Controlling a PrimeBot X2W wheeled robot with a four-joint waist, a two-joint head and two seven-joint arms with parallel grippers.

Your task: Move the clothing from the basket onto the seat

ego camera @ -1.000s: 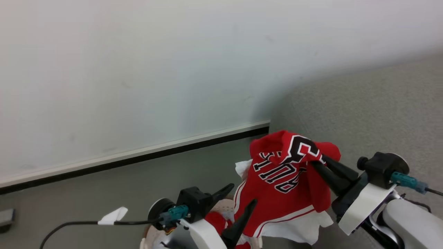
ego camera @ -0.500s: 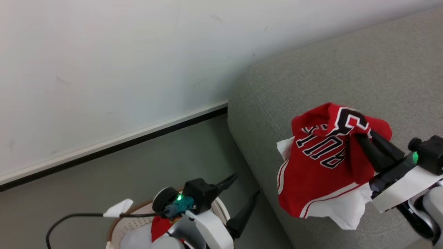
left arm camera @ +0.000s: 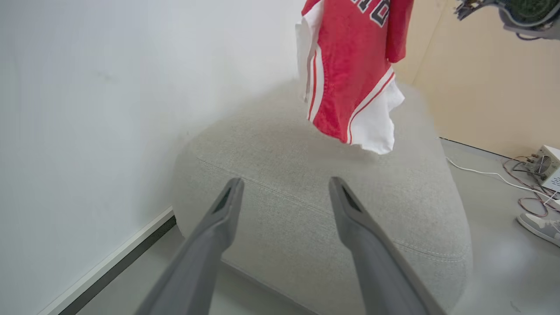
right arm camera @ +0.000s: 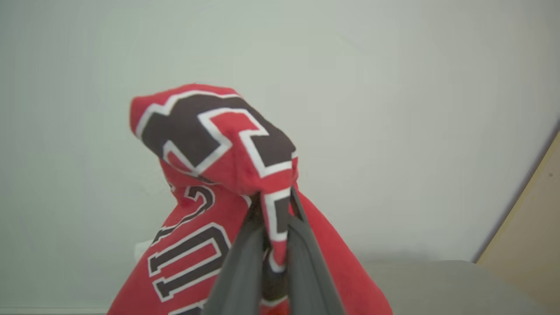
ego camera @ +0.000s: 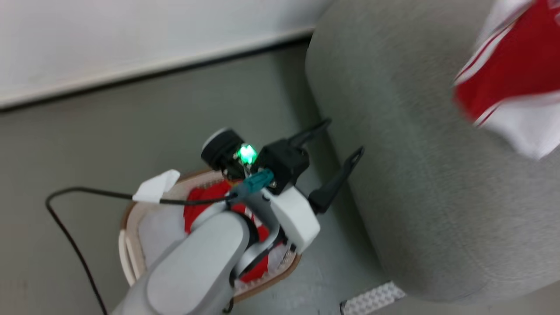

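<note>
So the right gripper (right arm camera: 275, 210) has its two fingers pinched nearly together on a bunched fold of the red jersey (right arm camera: 210, 131), and the rest of the shirt drapes down from there, big black white-edged characters showing. From the left wrist camera the jersey hangs in the air over the top of the grey sofa (left arm camera: 306, 218), and its white hem looks clear of the cushion, not lying on it. The left gripper (left arm camera: 285, 183) is spread wide open with nothing in it, fingers pointing at the sofa's rounded side. In the head view that arm sits above the basket (ego camera: 124, 238), which is on the floor (ego camera: 131, 113) just beside the sofa. More red clothing (ego camera: 201, 205) is in the basket, next to a white pad (ego camera: 159, 227). Head view is pretty blurry, fwiw.
</note>
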